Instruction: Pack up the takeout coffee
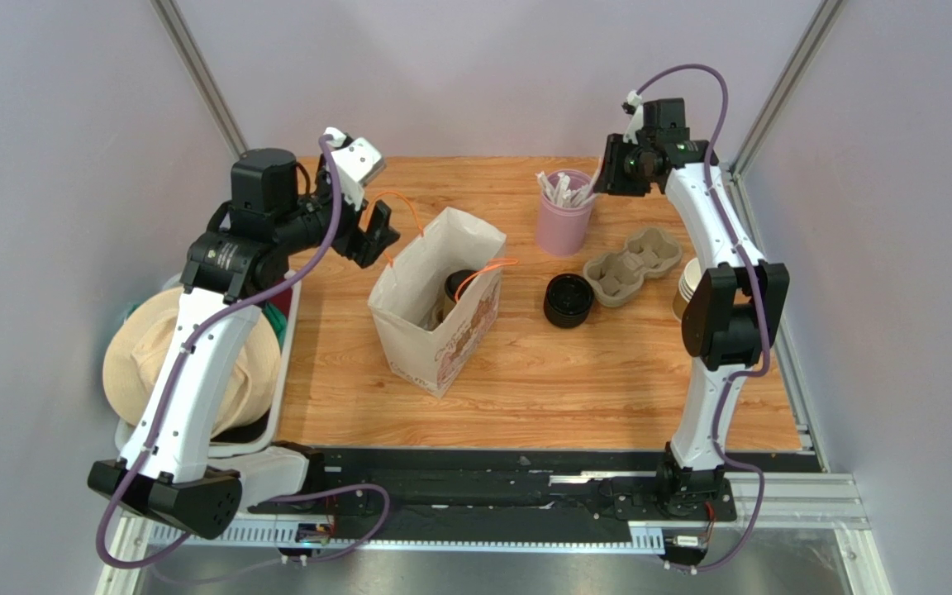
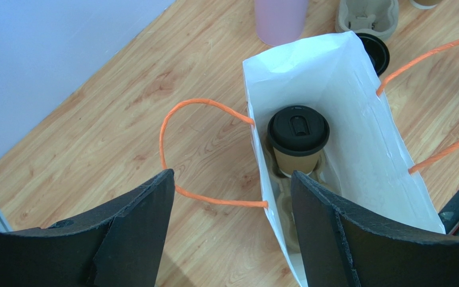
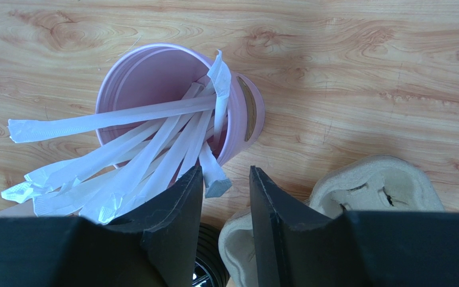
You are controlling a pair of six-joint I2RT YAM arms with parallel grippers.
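The takeout coffee [image 2: 298, 134], a small kraft-brown cup with a black lid, stands upright inside the white-lined paper bag [image 2: 357, 119], seated in a pulp carrier at the bag's bottom. In the top view the cup's lid [image 1: 459, 288] shows through the bag's [image 1: 438, 325] open mouth. My left gripper [image 2: 232, 185] is open and empty above the bag's left wall and orange handle [image 2: 172, 119]; in the top view the gripper [image 1: 376, 236] hangs just left of the bag. My right gripper [image 3: 226, 173] is narrowly open and empty, above the near rim of the pink cup [image 3: 154, 78] of white sticks.
The pink cup [image 1: 564, 213] stands at the back. A pulp cup carrier [image 1: 633, 264], a stack of black lids [image 1: 569, 300] and a stack of brown cups [image 1: 688, 288] lie to the right. A bin with a straw hat [image 1: 183, 360] sits off the table's left edge.
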